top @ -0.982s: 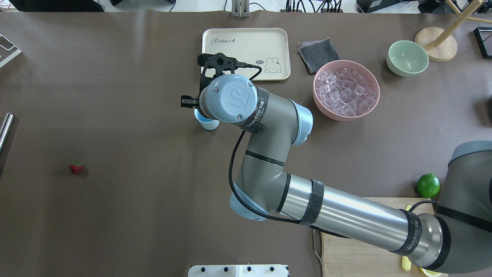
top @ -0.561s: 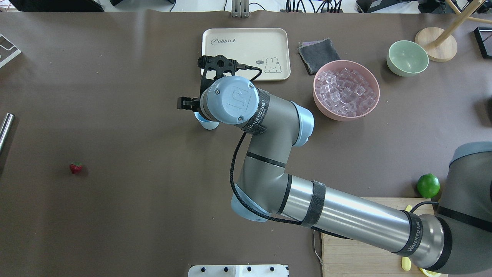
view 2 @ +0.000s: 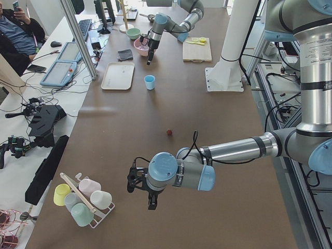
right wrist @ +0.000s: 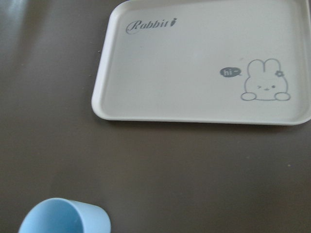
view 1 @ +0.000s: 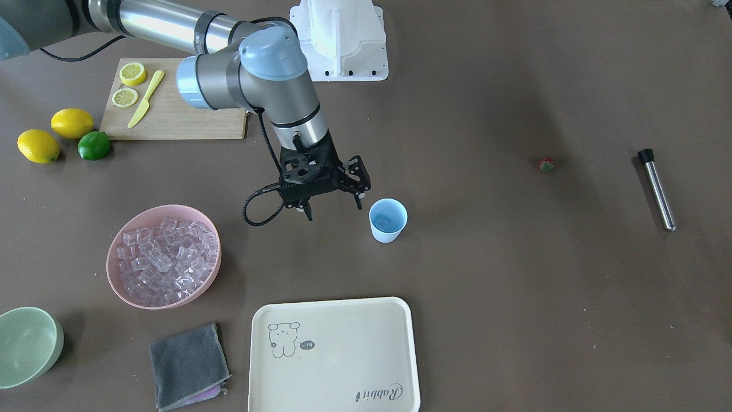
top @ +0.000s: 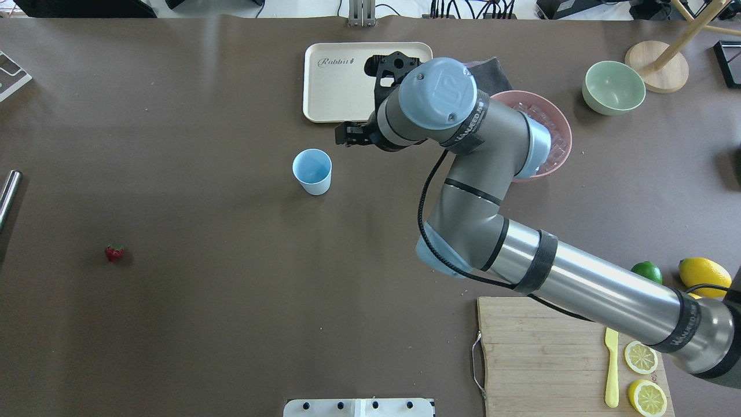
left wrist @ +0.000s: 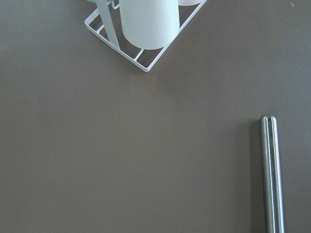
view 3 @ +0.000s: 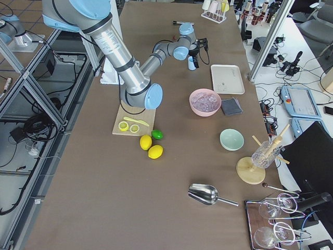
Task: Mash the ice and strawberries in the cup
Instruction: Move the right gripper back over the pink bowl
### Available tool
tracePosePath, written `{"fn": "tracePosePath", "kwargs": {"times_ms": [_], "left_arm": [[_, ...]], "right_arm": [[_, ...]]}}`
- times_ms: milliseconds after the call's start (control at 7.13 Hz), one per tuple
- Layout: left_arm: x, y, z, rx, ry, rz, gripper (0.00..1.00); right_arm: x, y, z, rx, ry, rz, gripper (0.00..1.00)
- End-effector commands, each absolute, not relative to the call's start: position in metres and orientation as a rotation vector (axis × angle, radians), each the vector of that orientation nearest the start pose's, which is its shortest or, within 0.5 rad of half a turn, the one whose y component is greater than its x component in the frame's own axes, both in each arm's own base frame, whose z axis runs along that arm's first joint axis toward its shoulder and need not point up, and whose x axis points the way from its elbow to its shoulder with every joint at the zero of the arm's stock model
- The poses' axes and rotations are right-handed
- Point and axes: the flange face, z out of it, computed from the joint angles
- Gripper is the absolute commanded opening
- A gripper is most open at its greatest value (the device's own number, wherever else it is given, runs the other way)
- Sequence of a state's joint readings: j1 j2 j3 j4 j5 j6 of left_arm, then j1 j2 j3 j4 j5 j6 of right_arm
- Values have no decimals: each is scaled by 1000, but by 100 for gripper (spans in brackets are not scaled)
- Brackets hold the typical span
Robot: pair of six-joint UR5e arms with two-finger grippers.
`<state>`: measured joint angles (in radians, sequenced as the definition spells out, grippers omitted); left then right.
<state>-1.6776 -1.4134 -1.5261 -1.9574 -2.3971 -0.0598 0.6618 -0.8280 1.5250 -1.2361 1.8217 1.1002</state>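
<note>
Right claw (view 1: pixel 334 209): I am seeing it wide, empty, beside the small light-blue plastic cup (view 1: pixel 388 220).
Left claw (view 2: pixel 146 191): wide, empty, above the table.

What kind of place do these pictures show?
Probably a robotics lab staged as a drink-making bench: a robot arm at a table holding a pink bowl of ice cubes and a cutting board with lemon slices, while a person sits beside tablets.

Cream rabbit-print tray (view 1: pixel 349 343) lying flat, grey cloth (view 1: pixel 189 363) lying just beside it. Pink bowl (view 1: pixel 163 305) and pale green bowl (view 1: pixel 28 346) sitting upright near cloth. Wooden cutting board (view 1: pixel 183 117) carrying two lemon slices (view 1: pixel 132 73) and yellow knife (view 1: pixel 146 98). Two lemons (view 1: pixel 72 123) and lime (view 1: pixel 94 145) resting beside board. Steel rod (view 1: pixel 657 189) lying well apart, at opposite end.
</note>
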Motion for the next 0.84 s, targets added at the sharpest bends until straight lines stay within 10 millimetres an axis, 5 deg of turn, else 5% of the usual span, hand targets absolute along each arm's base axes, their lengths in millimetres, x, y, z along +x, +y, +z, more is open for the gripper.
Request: {"fn": "tracePosePath", "kwargs": {"times_ms": [0,281,701], "left_arm": [[-106,-419,708,194,820,-82,98],[-106,-419,707,197,820,-81,98],[-111,-418,705,207,818,-89,98]], "right_arm": [[-405,-577,278,356,-907,-84,98],[-336,-598,331,338,-903,-205,95],[-363,-593,355,334,-831,-201,92]]}}
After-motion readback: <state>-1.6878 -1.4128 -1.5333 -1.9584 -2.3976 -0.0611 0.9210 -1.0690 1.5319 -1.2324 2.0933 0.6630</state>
